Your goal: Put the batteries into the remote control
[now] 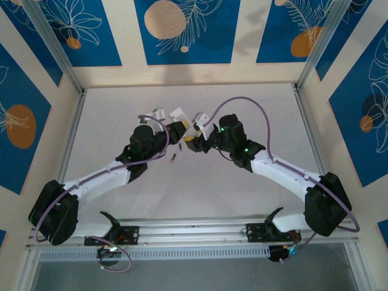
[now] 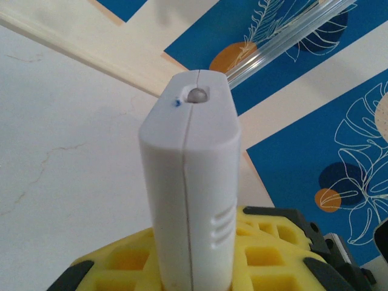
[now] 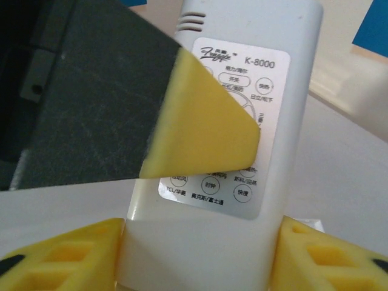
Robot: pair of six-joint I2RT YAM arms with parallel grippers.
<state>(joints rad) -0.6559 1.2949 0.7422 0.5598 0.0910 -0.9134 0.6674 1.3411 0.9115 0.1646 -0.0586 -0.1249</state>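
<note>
The white remote control stands end-on between my left gripper's yellow pads, which are shut on it. Seen from the right wrist, its back with a printed label points at the camera. My right gripper has a yellow pad pressed against each side of the remote's lower end. One yellow finger of the left gripper lies across the label. From above, both grippers meet at mid-table around the remote. A small dark battery lies on the table just in front of them.
The white tabletop is bordered by aluminium rails and blue patterned walls. Both arms arch inward from their bases at the near edge.
</note>
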